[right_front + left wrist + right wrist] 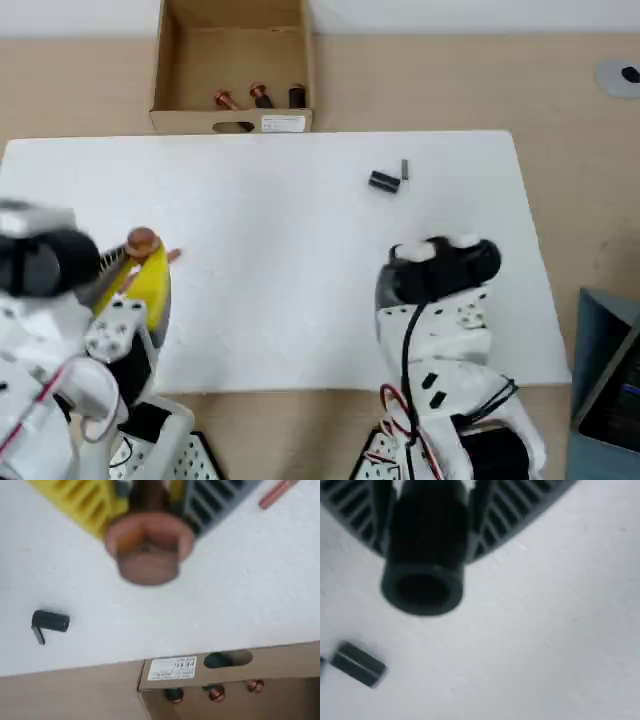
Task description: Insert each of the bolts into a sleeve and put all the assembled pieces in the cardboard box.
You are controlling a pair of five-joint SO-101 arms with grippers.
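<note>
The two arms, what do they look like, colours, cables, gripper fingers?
Both arms are white plastic with black motor blocks. The left arm carries a thin red wire; the left gripper has one yellow ribbed finger and one dark grey one. The right arm has a black cable down its front and red wires near the base; the right gripper has dark ribbed fingers.
</note>
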